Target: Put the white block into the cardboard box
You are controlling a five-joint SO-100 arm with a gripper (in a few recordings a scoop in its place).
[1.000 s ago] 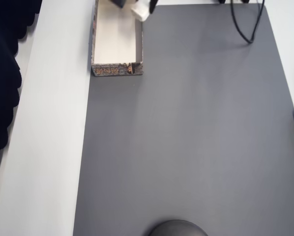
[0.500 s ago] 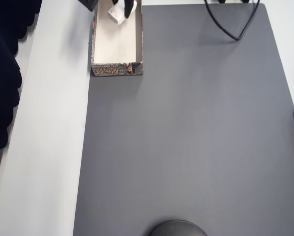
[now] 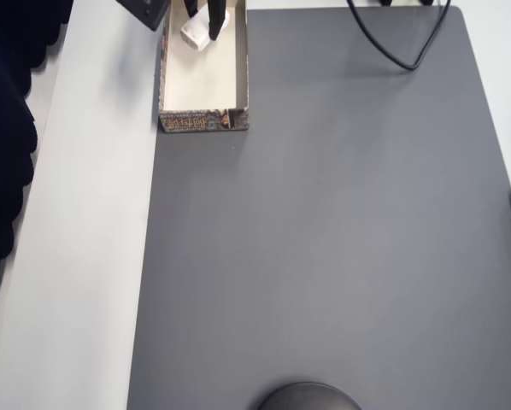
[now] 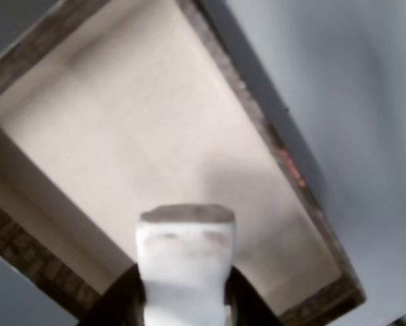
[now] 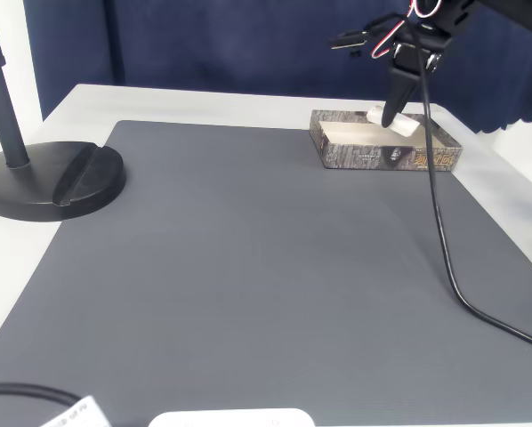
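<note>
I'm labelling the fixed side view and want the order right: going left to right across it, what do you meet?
Black round stand base with upright pole → dark grey rectangular mat → shallow cardboard box with mottled brown-grey walls → black cable trailing across the mat.

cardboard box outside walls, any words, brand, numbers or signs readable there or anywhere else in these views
None can be read.
Shallow patterned brown-grey cardboard box: the mottled print on its outer walls is too blurred to tell letters from pattern.
Small white rounded block in the tool: plain, no marking.
</note>
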